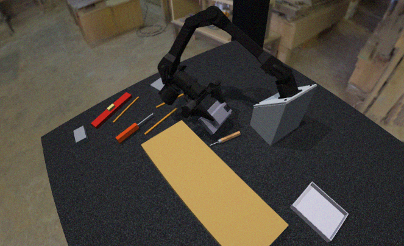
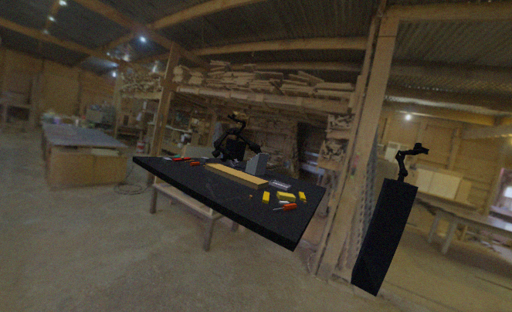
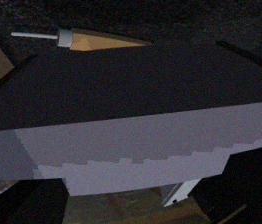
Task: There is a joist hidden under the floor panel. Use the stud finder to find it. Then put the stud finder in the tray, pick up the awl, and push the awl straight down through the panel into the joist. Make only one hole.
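Pincer [image 1: 217, 112] [image 2: 229, 159] [image 3: 127, 49] clamped around the stud finder [image 1: 220, 117] [image 2: 235, 163] [image 3: 132, 137], we could knock the awl [image 1: 230, 136] [image 3: 84, 41], at its five o'clock seen from above, by swinging too low.

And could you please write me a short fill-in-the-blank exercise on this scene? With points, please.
The black gripper [image 1: 202, 113] is shut on the pale grey ____.
The wooden-handled awl [image 1: 230, 136] [image 3: 99, 41] lies beside the long tan floor ____.
The shallow white-bottomed ____ holds nothing.
The small level on the table has a ____ body.

Missing words: stud finder; panel; tray; red
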